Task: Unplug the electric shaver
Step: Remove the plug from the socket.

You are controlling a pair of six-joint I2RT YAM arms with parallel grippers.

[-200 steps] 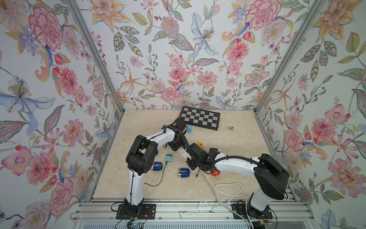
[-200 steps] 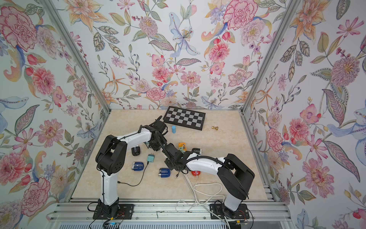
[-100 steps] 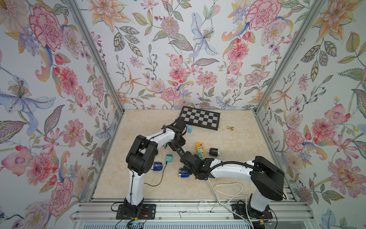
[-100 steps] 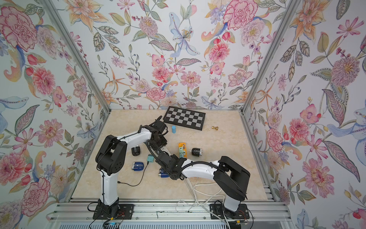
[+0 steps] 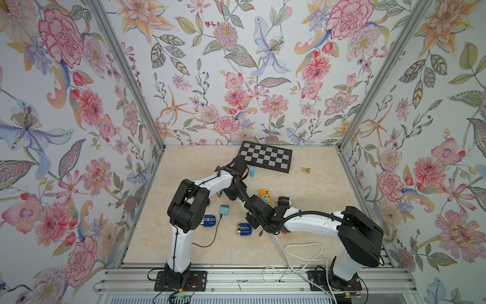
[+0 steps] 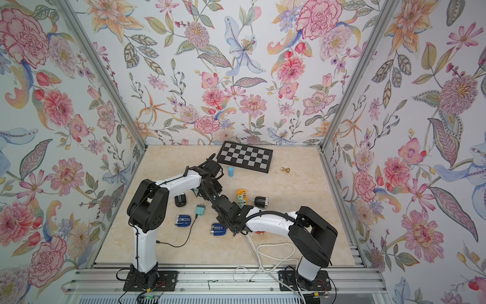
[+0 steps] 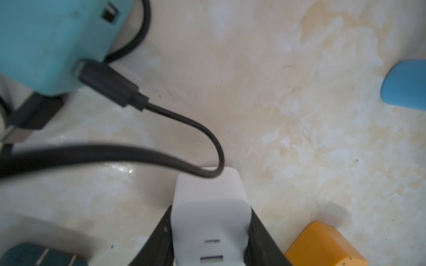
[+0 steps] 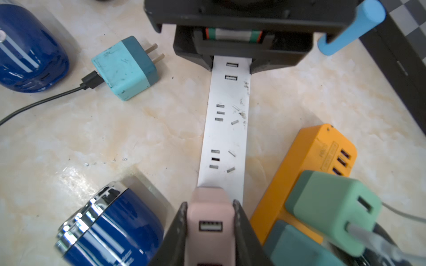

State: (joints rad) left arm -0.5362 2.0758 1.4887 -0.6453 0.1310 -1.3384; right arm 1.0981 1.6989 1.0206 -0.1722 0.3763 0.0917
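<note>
In the right wrist view my right gripper (image 8: 210, 207) is shut on a pink plug adapter (image 8: 208, 221) sitting on the near end of a white power strip (image 8: 227, 129). My left gripper (image 7: 211, 208) is shut on the strip's far end (image 7: 207, 198). A blue electric shaver (image 5: 209, 220) lies at the front left, and a black cable (image 7: 184, 119) with its other end free runs into a teal adapter (image 5: 224, 210) that lies loose on the table with its prongs bare. Another blue shaver (image 5: 244, 229) lies beside my right gripper (image 5: 253, 219). Whether the pink adapter's prongs sit in the strip is hidden.
An orange power strip (image 5: 265, 196) carrying a green adapter (image 8: 332, 211) lies right of the white one. Black shavers (image 5: 285, 201) (image 6: 180, 200), a blue cylinder (image 5: 252, 171), a chessboard (image 5: 265, 160) and a gold pawn (image 5: 305, 169) lie around. White cord (image 5: 302, 250) loops at the front.
My right arm has swung toward the table's front, uncovering the black shaver behind it. Both grippers keep their hold; the left arm is still.
</note>
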